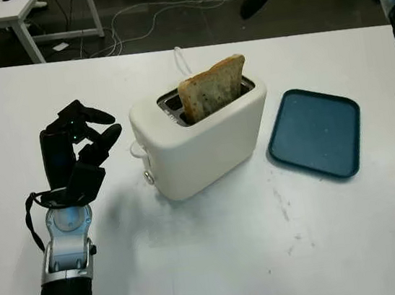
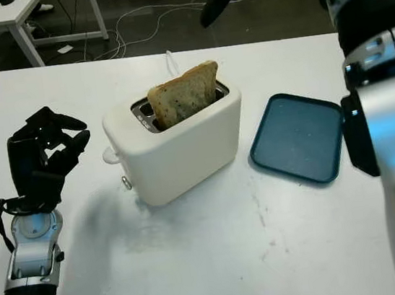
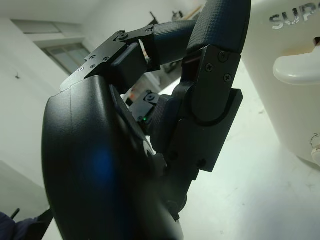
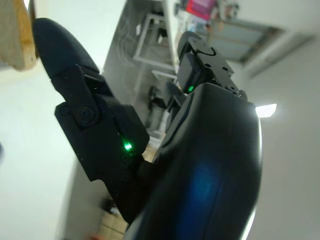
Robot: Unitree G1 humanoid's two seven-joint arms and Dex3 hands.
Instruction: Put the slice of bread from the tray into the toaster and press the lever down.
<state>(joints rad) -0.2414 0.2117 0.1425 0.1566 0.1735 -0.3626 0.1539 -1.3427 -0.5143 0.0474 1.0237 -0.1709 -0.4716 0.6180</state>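
A white toaster (image 1: 211, 142) stands mid-table with a browned slice of bread (image 1: 211, 87) upright in its slot, the upper half sticking out. Its white lever (image 1: 137, 150) is on the end facing left, high on that end; it also appears in the left wrist view as the lever (image 3: 299, 67). My left hand (image 1: 101, 131) hovers just left of that end, fingers curled, holding nothing and a short gap from the lever. My right hand (image 1: 255, 2) is raised high beyond the toaster, open. The dark blue tray (image 1: 316, 132) lies bare to the toaster's right.
A small knob (image 1: 148, 176) sits low on the toaster's lever end. A white cord (image 1: 182, 58) runs off behind the toaster. Past the table's far edge are floor cables and another white table (image 1: 12, 12).
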